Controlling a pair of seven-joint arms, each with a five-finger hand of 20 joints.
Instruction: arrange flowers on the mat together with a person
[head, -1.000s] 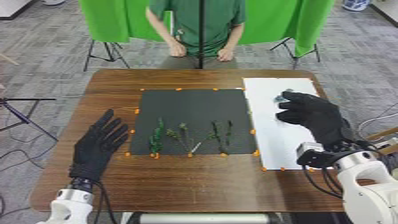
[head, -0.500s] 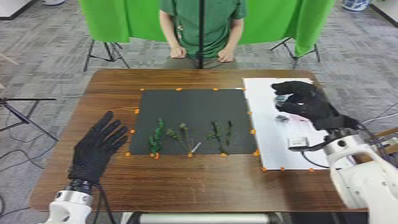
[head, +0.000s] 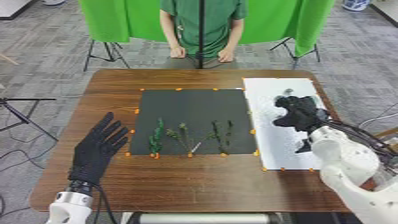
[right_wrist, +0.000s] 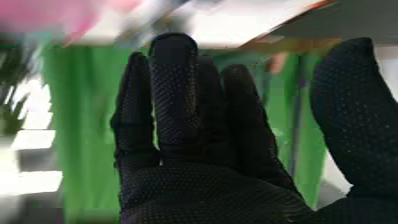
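Note:
In the head view my right hand (head: 300, 114) is over the white board (head: 271, 155), on the right of the table. The right wrist view shows this hand (right_wrist: 209, 185) open, fingers straight and thumb apart, with a blurred pink thing (right_wrist: 62, 15) beyond the fingertips. A small grey-green flower (head: 288, 92) lies on the board past the hand. Several green stems lie side by side on the dark mat (head: 182, 106), among them a leafy one (head: 156, 136) and a branching one (head: 185, 136). My left hand (head: 92, 152) is open above the wood, left of the mat.
Orange markers (head: 253, 131) run along the mat and board edges. Across the brown table (head: 195, 185) sits a person with both hands low at the far edge, touching none of the flowers. Black cables trail from both wrists.
My right hand first went away from me along the board, then came back nearer with its forearm turned. It now covers the spot where a pinkish flower showed. The left hand has stayed put.

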